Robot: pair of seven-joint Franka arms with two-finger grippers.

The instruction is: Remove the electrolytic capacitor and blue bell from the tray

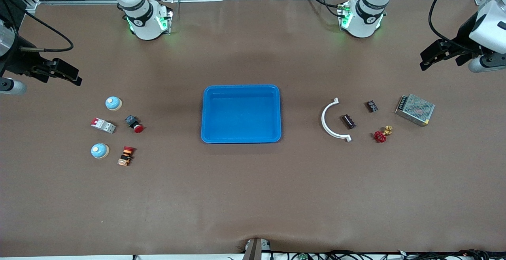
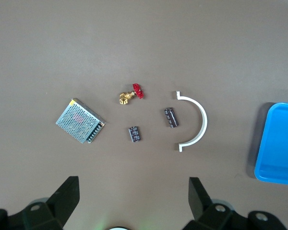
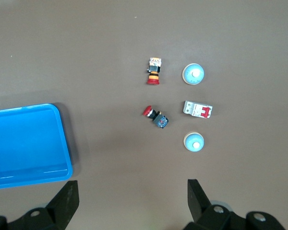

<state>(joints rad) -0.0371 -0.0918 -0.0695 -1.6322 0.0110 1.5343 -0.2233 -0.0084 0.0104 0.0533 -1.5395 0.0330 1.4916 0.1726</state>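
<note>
Nearest the camera, striped pushbutton [image 1: 125,156] beside a bell [image 1: 100,150] at right arm's end. Second bell [image 1: 113,103] farther. Capacitor [image 1: 348,121] beside white arc [image 1: 331,121], another capacitor [image 1: 371,106] near. Blue tray [image 1: 241,113] mid-surface. Left tool [image 1: 442,54] and right tool [image 1: 55,71] both released, holding nothing, over surface ends.

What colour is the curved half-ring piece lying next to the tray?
White. The curved bracket shows best in the left wrist view, against the brown table.
</note>
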